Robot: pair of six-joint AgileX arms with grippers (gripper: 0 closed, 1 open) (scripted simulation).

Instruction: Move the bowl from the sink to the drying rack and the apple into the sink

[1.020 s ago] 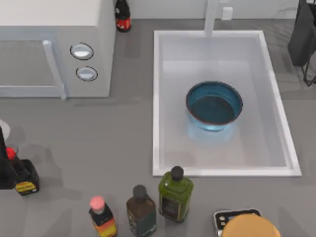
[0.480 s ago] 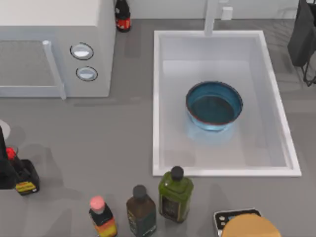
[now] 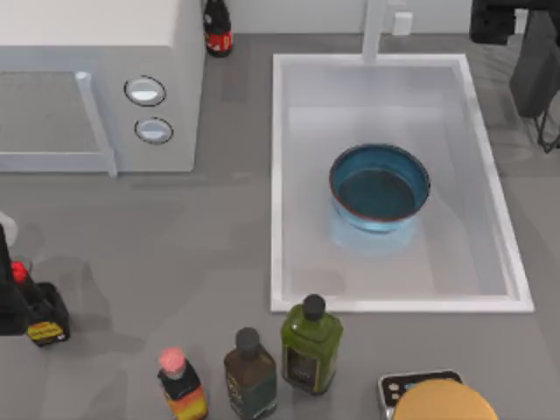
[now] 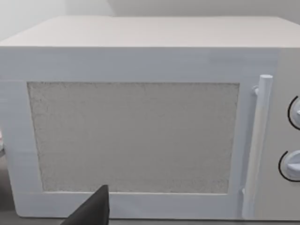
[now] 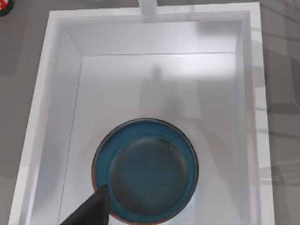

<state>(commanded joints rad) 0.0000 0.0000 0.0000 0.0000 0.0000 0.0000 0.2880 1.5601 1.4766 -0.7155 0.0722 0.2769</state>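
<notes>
1. The bowl (image 3: 379,188) sits upright in the sink (image 3: 278,175), near the middle of the basin and apart from all four walls. It is empty.
2. Your right arm (image 3: 494,22) is just past the sink's far right corner. Its wrist view looks straight down into the basin, so the bowl lies below the right gripper (image 5: 93,211) and a little toward the sink's near side.
3. You cannot tell from these views how wide the right gripper stands. Nothing is in it.
4. Your left arm (image 3: 9,302) is well off to the sink's left, beside a red-capped bottle (image 3: 39,315), and its wrist camera faces the microwave (image 4: 140,136). You cannot tell its gripper's opening either.
5. The right arm is much the nearer to the bowl, so the lift is likely its job.
6. The bowl is round with no long axis, so any part of the rim will do. The side toward the sink's far right corner looks the shortest reach.
7. Neither step of the task is done yet.
</notes>
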